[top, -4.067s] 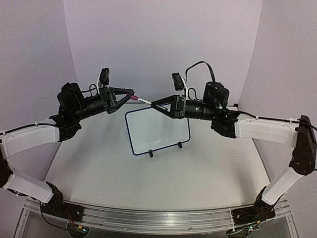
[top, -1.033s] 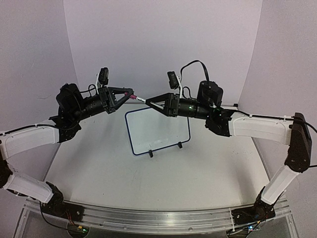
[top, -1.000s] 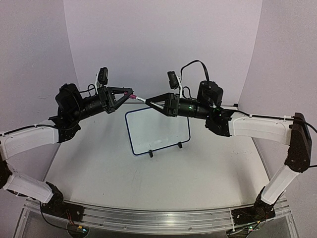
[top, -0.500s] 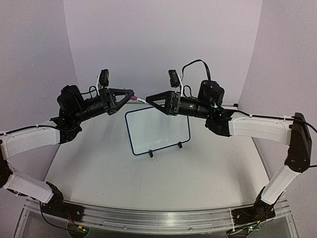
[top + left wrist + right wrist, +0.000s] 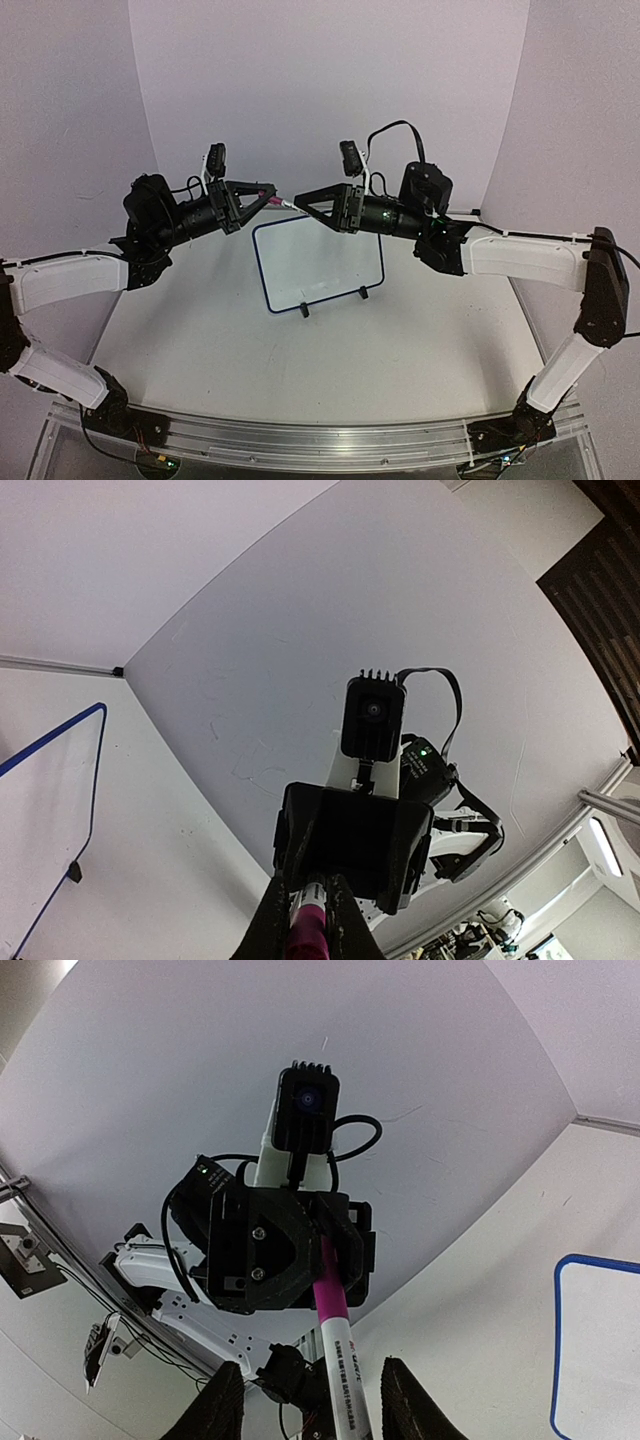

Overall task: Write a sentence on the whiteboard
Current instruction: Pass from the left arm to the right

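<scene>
The whiteboard [image 5: 320, 260], white with a thin dark-blue frame, stands propped on two black feet at mid-table. No sentence shows on its face. Above its top edge, my left gripper [image 5: 268, 189] is shut on the pink cap end of a marker [image 5: 284, 202]. In the left wrist view that pink cap [image 5: 305, 935] sits pinched between the fingers of the left gripper [image 5: 305, 885]. My right gripper [image 5: 298, 198] faces it, open. In the right wrist view the marker's white barrel [image 5: 342, 1385] passes between the spread fingers of the right gripper [image 5: 312, 1368] without touching either.
Pale curved backdrop walls [image 5: 330, 90] close in the table [image 5: 330, 370] at the back and sides. A metal rail [image 5: 320, 440] runs along the near edge by the arm bases. Both forearms hover above the table's rear half.
My left arm has shifted slightly right, carrying the marker with it. My right gripper has risen a little and stays around the barrel, closer than four seconds ago.
</scene>
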Controlling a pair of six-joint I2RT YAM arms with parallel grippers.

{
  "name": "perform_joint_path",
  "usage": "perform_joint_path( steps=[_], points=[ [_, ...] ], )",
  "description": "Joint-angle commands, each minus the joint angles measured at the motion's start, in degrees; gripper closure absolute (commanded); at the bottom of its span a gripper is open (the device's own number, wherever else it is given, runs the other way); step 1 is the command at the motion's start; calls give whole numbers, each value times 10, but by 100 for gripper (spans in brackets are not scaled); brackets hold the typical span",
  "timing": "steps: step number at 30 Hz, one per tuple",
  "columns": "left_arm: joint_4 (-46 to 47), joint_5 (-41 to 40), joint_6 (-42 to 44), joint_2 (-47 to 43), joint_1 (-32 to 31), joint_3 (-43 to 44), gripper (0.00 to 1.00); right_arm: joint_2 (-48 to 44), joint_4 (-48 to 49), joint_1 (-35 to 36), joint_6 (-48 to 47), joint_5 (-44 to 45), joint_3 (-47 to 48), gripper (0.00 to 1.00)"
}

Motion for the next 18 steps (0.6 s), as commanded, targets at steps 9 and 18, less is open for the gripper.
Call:
perform_joint_path(
  steps=[9,18],
  points=[
    [-1,-24,33,-8,-2,39,100,14,30,6,7,-15,8,57],
    [-23,-22,45,-11,-2,46,100,16,30,6,8,-16,11,57]
  ],
)
